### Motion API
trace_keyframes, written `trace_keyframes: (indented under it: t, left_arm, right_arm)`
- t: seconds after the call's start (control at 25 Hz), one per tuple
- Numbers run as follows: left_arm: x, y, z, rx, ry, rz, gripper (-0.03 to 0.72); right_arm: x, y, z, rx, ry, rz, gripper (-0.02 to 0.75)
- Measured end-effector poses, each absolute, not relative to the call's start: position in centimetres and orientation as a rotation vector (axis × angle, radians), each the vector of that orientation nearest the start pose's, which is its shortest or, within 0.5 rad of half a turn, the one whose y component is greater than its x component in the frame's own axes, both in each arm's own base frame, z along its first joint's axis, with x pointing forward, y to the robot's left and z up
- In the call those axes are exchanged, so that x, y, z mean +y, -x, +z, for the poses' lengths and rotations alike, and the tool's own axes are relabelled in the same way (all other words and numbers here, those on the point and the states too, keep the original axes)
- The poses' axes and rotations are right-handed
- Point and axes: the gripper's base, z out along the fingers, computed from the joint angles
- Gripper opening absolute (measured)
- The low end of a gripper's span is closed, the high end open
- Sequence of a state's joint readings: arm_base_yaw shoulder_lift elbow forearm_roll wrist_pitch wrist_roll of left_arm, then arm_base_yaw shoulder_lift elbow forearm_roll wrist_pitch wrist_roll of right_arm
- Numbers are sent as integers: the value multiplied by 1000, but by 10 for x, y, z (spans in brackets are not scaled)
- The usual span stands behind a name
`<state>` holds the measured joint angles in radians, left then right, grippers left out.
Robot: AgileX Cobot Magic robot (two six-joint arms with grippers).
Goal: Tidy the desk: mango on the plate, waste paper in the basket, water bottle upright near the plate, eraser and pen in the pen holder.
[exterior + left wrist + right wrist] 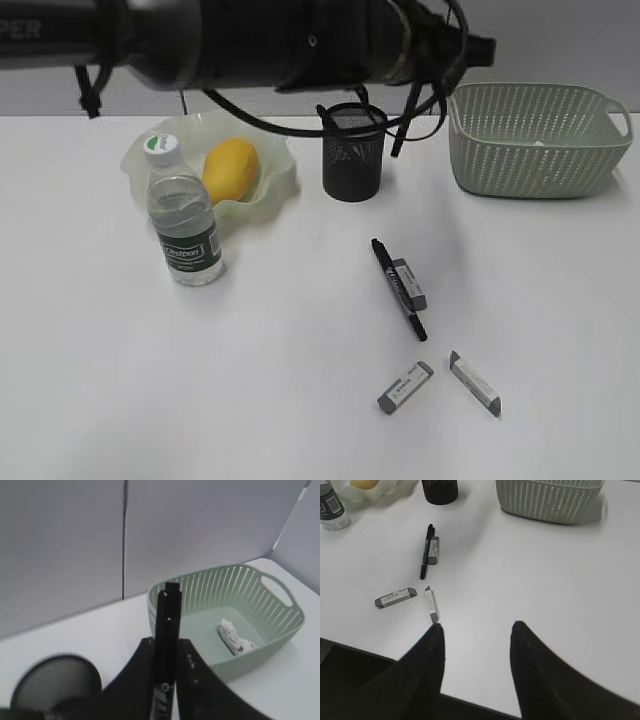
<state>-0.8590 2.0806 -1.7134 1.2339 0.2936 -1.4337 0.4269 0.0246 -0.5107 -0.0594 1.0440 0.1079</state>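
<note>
Black left gripper (pixel 165 662) fingers clamp a black marker pen (pixel 166 645); black mesh cylindrical pen holder (pixel 52 685) sits left-below the fingers. Right gripper (pixel 476 645) fingers spread, nothing between, three grey-white erasers (pixel 395 597) lying beyond-left on the white desk (pixel 545 580).

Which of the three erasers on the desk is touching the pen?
The eraser farthest from the desk's front edge: it lies against the pen. The other two lie apart, nearer the front edge.

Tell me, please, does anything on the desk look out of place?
Yes. A black pen and three erasers lie loose on the desk, outside the pen holder. The left claw holds another pen. Nothing looks spilled.
</note>
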Motion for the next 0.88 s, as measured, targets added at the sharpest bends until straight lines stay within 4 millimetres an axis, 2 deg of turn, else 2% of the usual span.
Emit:
trace_keyframes:
  t: [0.12,0.2,0.28,0.4,0.6,0.88]
  left_arm:
    - [-347,-369,264,1837,-555,-360,83]
    - [-335,-387,250,1844,-588,-354,83]
    - [-323,-404,242,1853,-584,-370,83]
    - [-317,-423,243,1831,-564,-395,83]
    - [-325,-437,249,1775,-551,-446,83]
    - [-339,-453,221,1774,-568,-464,83]
  right_arm:
    - [-5,0,282,2024,324,263,349]
    - [-5,0,282,2024,324,263,349]
    - [-5,0,282,2024,324,263,349]
    - [-5,0,282,2024,324,263,349]
    - [-5,0,282,2024,324,263,349]
    - [-5,0,282,2024,324,263,349]
